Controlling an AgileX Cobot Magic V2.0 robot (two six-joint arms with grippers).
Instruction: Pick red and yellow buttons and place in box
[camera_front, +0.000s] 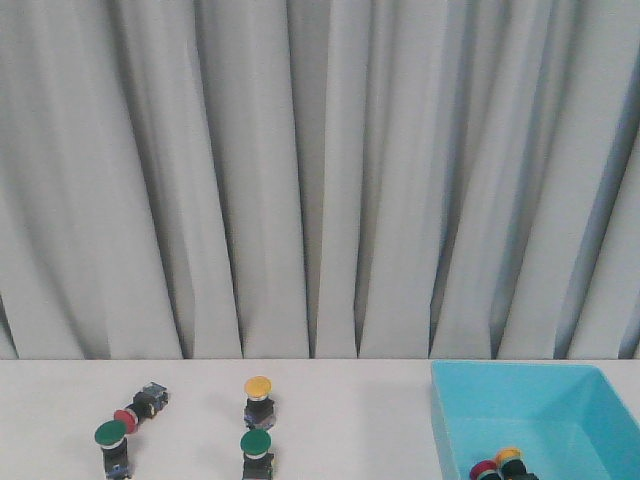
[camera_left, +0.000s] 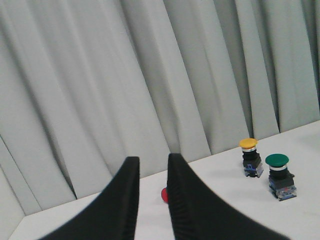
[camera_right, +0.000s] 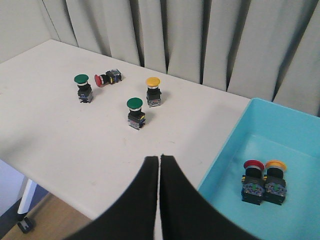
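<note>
The red and yellow buttons are split between table and box: 1 yellow-capped button (camera_front: 258, 399) stands upright on the white table (camera_front: 350, 420), and 1 red-capped button (camera_front: 139, 408) lies tipped on its side to its left, cap toward the near edge. 2 green-capped buttons are also on the table, both upright: one (camera_front: 112, 446) just beside the fallen red cap, close enough that contact cannot be ruled out from the front view, and one (camera_front: 256, 453) directly in front of the yellow button with a small gap. The box (camera_front: 600, 385), a light blue open bin, sits at the right side of the table, well apart from the loose buttons. Inside it, near the front wall, 1 red button (camera_right: 253, 180) and 1 yellow button (camera_right: 274, 181) lie flat side by side, bodies touching. The left gripper (camera_left: 151, 185) shows a clear gap between its black fingers, nothing between them; the tipped red cap is partly visible beyond the fingers. The right gripper (camera_right: 159, 175) hangs above the table edge next to the box, fingers pressed together with only a thin seam, holding nothing. A grey pleated curtain (camera_front: 320, 170) hangs behind the table.
</note>
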